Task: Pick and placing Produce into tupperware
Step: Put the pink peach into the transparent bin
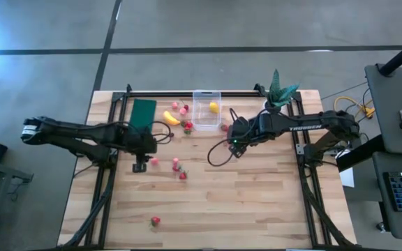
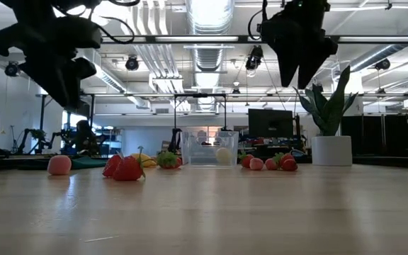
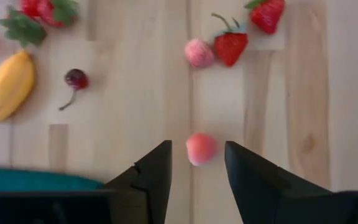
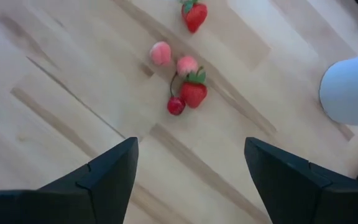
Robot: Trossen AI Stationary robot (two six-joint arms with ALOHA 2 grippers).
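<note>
A: Where's my left end effector [image 3: 196,171]?

B: Above the desk [image 1: 257,202], fingers parted, a pink fruit [image 3: 200,149] lying between the tips (nothing pinched).

A: And my right end effector [image 4: 190,168]?

B: Spread wide, empty, over a cluster of red fruits [image 4: 191,93] beside the tupperware [image 1: 206,110], which holds the lemon [image 1: 213,107]. The banana [image 1: 171,118] lies beyond the left tips.

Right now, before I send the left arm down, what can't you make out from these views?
- Whether the pink fruit between the left gripper fingers is touched: left wrist view looks straight down, height hidden.
- Tupperware contents beyond the lemon: too small in high view, walls blur low view.
- Right gripper: open; fruits nearest the box edge are hidden under the arm in high view.
</note>
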